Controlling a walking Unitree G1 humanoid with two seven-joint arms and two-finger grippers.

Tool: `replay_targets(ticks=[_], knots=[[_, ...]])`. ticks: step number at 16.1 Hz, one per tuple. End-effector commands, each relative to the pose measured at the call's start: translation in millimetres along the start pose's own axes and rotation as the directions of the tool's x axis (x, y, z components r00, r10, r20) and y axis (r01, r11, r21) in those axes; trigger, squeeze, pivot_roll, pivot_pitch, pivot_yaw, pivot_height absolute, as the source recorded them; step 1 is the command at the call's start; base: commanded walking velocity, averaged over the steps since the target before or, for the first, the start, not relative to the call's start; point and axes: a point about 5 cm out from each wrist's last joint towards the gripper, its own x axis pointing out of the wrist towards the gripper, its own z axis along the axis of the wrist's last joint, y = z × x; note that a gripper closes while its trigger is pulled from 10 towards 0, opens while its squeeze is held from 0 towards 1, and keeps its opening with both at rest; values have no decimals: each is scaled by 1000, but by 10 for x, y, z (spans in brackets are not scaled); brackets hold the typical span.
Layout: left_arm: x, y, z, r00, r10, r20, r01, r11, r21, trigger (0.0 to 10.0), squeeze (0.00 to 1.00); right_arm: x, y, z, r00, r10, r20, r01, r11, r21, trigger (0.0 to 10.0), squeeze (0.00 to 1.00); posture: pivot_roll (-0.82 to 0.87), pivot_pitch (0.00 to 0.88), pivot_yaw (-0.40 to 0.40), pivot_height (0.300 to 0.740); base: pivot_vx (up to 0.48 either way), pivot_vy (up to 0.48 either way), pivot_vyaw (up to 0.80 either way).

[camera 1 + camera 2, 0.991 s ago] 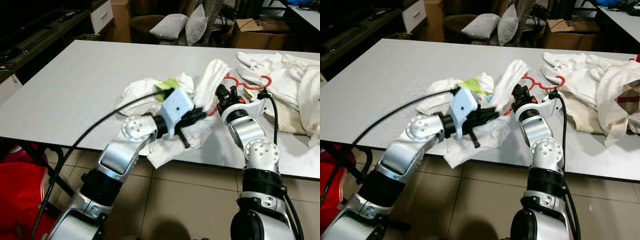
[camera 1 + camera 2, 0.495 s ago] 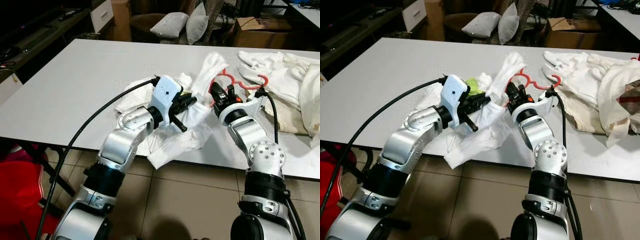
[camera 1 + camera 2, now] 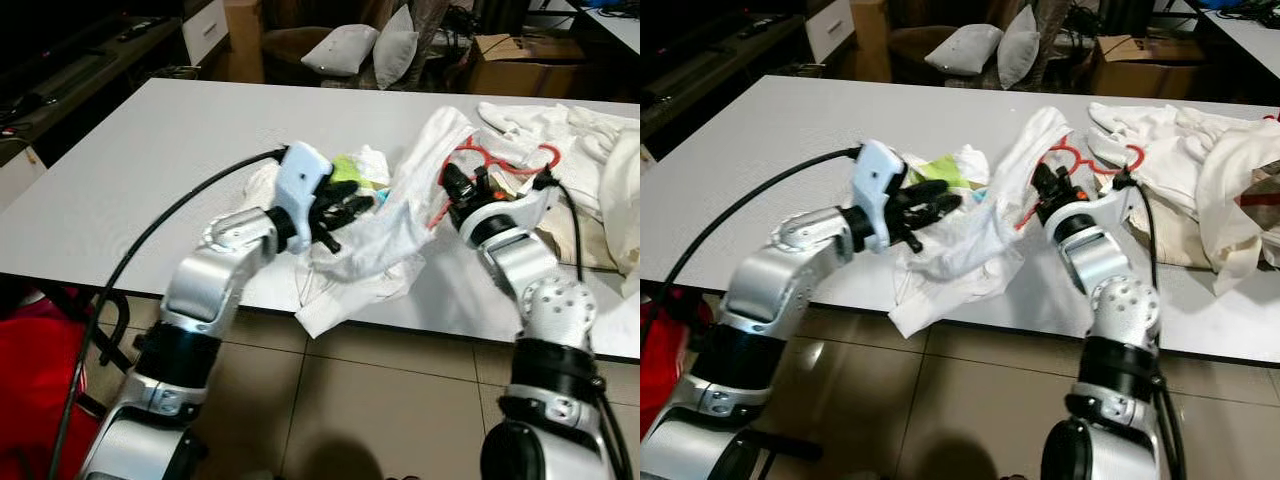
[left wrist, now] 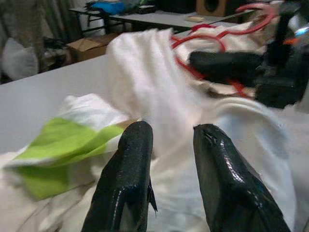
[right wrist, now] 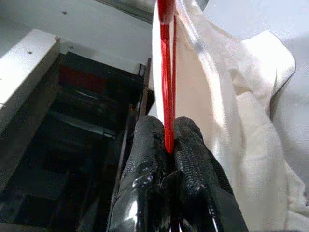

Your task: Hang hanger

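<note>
A red plastic hanger (image 3: 503, 157) is raised over the white table (image 3: 150, 170), part of it inside a white garment (image 3: 400, 215) that drapes from it down onto the tabletop. My right gripper (image 3: 449, 183) is shut on the hanger's thin red bar (image 5: 165, 72); its black fingers (image 5: 149, 140) pinch the bar from both sides. My left gripper (image 3: 347, 208) sits to the left of the hanger at the garment's lower folds, next to a green patch (image 4: 67, 140). Its two fingers (image 4: 130, 164) stand slightly apart, with white cloth behind them.
More white clothes (image 3: 590, 170) are piled on the table's right side. A corner of the garment (image 3: 330, 310) hangs over the near table edge. Cushions (image 3: 340, 50) and a cardboard box (image 3: 510, 60) lie beyond the table. Something red (image 3: 40, 390) stands on the floor at left.
My right gripper has kept the hanger in about the same place, and the garment now spreads wider beneath it. My left arm has moved forward and to the left.
</note>
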Motion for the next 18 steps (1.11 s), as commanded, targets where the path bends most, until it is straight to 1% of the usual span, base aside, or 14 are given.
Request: replay_targets(ticks=[1, 2, 3, 5, 6, 7, 10, 11, 12, 13, 14, 16, 17, 18], knots=[[-64, 54, 11, 998, 67, 19, -67, 998, -7, 10000, 0, 12, 90, 55, 1000, -14, -12, 13, 997, -82, 10000, 0, 10, 0, 39, 740, 0, 0, 0], [-127, 94, 18, 992, 116, 47, -115, 993, -35, 10000, 0, -7, 145, 110, 999, -25, -25, 21, 989, -149, 10000, 0, 9, 0, 37, 740, 0, 0, 0], [-224, 134, 13, 984, 167, 67, -166, 986, -31, 10000, 0, -44, 208, 191, 998, -38, -50, 27, 978, -208, 10000, 0, 8, 0, 32, 740, 0, 0, 0], [-366, 155, -64, 973, 225, 41, -225, 974, -1, 10000, 0, -138, 293, 312, 994, -41, -100, 7, 947, -320, 10000, 0, 9, 0, 25, 740, 0, 0, 0], [-463, 140, -131, 969, 246, 20, -246, 969, 21, 10000, 0, -209, 340, 387, 988, -57, -143, -1, 926, -378, 10000, 0, 9, 0, 23, 740, 0, 0, 0], [-545, 118, -182, 965, 261, 4, -261, 965, 34, 10000, 0, -272, 383, 446, 981, -63, -184, -18, 913, -408, 10000, 0, 9, 0, 23, 740, 0, 0, 0], [-698, 56, -295, 951, 309, -29, -308, 951, 27, 10000, 0, -417, 479, 583, 952, -37, -303, -96, 907, -411, 10000, 0, 8, 0, 21, 740, 0, 0, 0], [-706, 51, -302, 949, 313, -32, -312, 950, 25, 10000, 0, -430, 490, 600, 949, -34, -313, -103, 905, -413, 10000, 0, 8, 0, 21, 740, 0, 0, 0], [-696, 18, -302, 952, 303, -31, -302, 953, 22, 10000, 0, -448, 559, 654, 938, 21, -347, -159, 913, -375, 10000, 0, 8, 0, 22, 740, 0, 0, 0], [-685, -8, -287, 957, 288, -26, -288, 958, 22, 10000, 0, -467, 613, 686, 925, 60, -374, -203, 912, -356, 10000, 0, 10, 0, 23, 740, 0, 0, 0], [-677, -77, -271, 970, 240, -33, -240, 971, 16, 10000, 0, -561, 751, 759, 876, 94, -473, -309, 863, -400, 10000, 0, 9, 0, 25, 740, 0, 0, 0], [-704, -122, -293, 970, 239, -46, -239, 971, 16, 10000, 0, -661, 850, 773, 831, 96, -548, -383, 813, -439, 10000, 0, 10, 0, 25, 740, 0, 0, 0], [-709, -131, -295, 970, 240, -47, -240, 971, 17, 10000, 0, -681, 873, 776, 825, 100, -556, -397, 804, -443, 10000, 0, 10, 0, 24, 740, 0, 0, 0], [-709, -131, -295, 970, 240, -47, -240, 971, 17, 10000, 0, -681, 873, 776, 825, 100, -556, -397, 804, -443, 10000, 0, 10, 0, 24, 740, 0, 0, 0]])
